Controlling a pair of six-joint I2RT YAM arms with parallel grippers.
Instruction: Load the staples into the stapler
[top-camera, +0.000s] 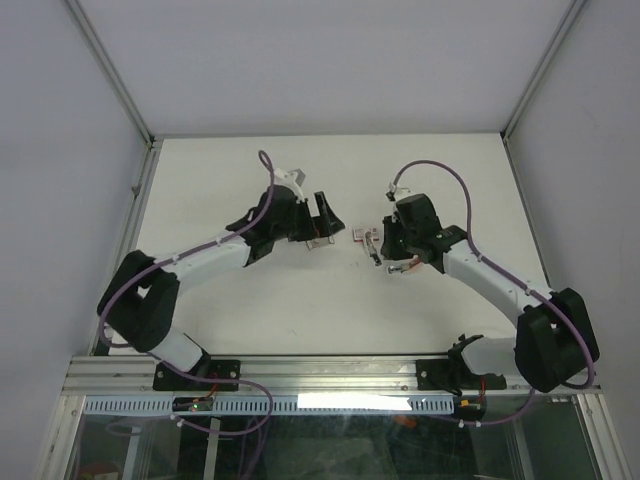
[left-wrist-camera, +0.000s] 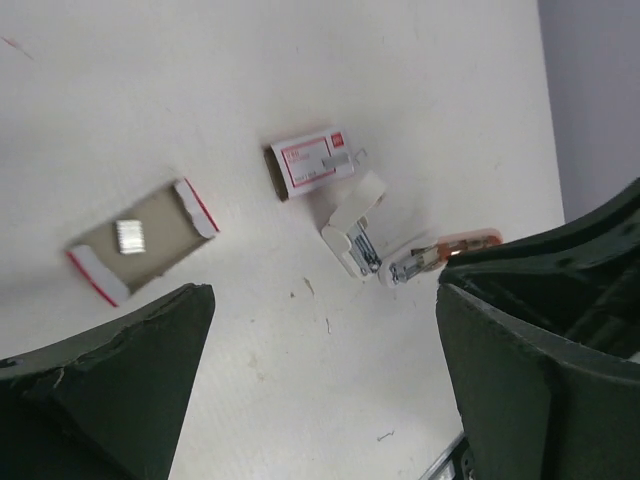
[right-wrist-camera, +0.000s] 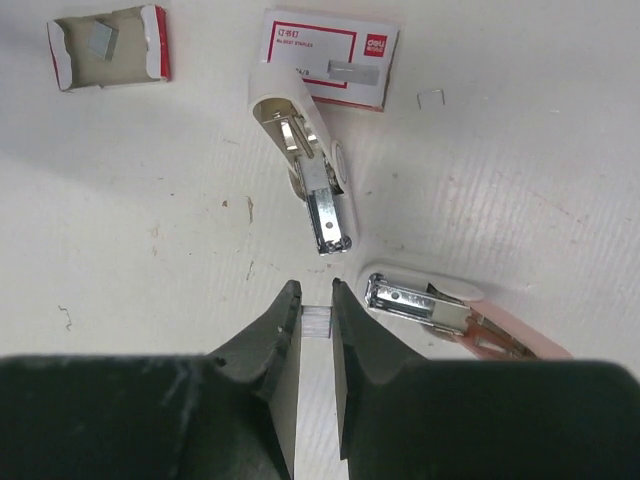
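The white stapler (right-wrist-camera: 312, 185) lies swung open on the table, its bare metal channel (right-wrist-camera: 328, 215) pointing toward my right gripper, with a second, pink stapler (right-wrist-camera: 455, 315) off to the right. My right gripper (right-wrist-camera: 316, 320) is shut on a short silvery strip of staples (right-wrist-camera: 316, 322), just short of the channel's end. The red-and-white sleeve (right-wrist-camera: 325, 55) lies beyond the stapler with another strip (right-wrist-camera: 352, 68) on it. The greyish inner tray (left-wrist-camera: 140, 243) holds a few staples (left-wrist-camera: 130, 237). My left gripper (left-wrist-camera: 325, 380) hovers open above bare table, near the tray (top-camera: 318, 242).
A loose single staple (right-wrist-camera: 432, 97) lies right of the sleeve. White walls and a metal frame enclose the table (top-camera: 300, 310).
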